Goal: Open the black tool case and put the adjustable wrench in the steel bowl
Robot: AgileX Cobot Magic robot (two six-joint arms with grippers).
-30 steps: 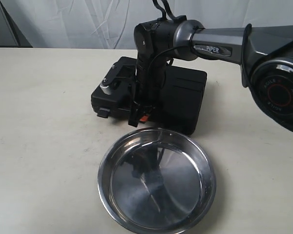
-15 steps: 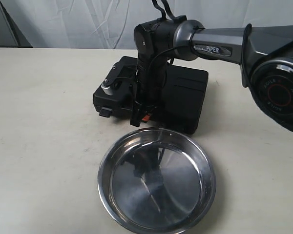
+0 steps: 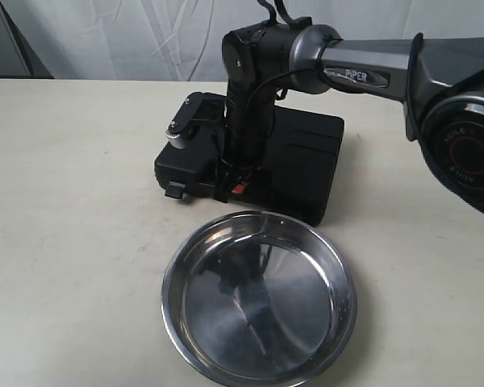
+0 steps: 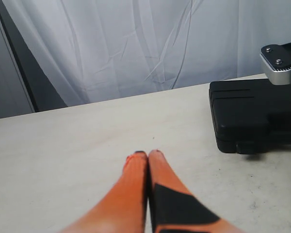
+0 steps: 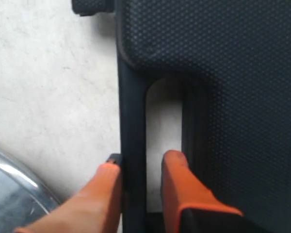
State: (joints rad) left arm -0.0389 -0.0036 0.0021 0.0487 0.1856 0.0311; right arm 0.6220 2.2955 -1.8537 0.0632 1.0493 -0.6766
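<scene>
The black tool case (image 3: 306, 157) lies shut on the table behind the steel bowl (image 3: 171, 274), which holds nothing. My right gripper (image 3: 230, 189) points down at the case's front edge. In the right wrist view the right gripper (image 5: 141, 162) straddles the case's carry handle (image 5: 133, 121): one orange finger touches the bar's outer side, the other stands in the handle slot with a gap. The left gripper (image 4: 148, 154) is shut on nothing, high over bare table, left of the case (image 4: 247, 111). The adjustable wrench is out of view.
A small latch (image 3: 175, 192) sticks out of the case's front left corner. The bowl's rim (image 5: 9, 194) sits close beside the right gripper. A white curtain hangs behind the table. The silver block of the right wrist (image 3: 181, 121) overhangs the case's left part.
The right wrist has lifted and tilted; its silver block rose. The case shifted slightly to the right. The bowl has not moved.
</scene>
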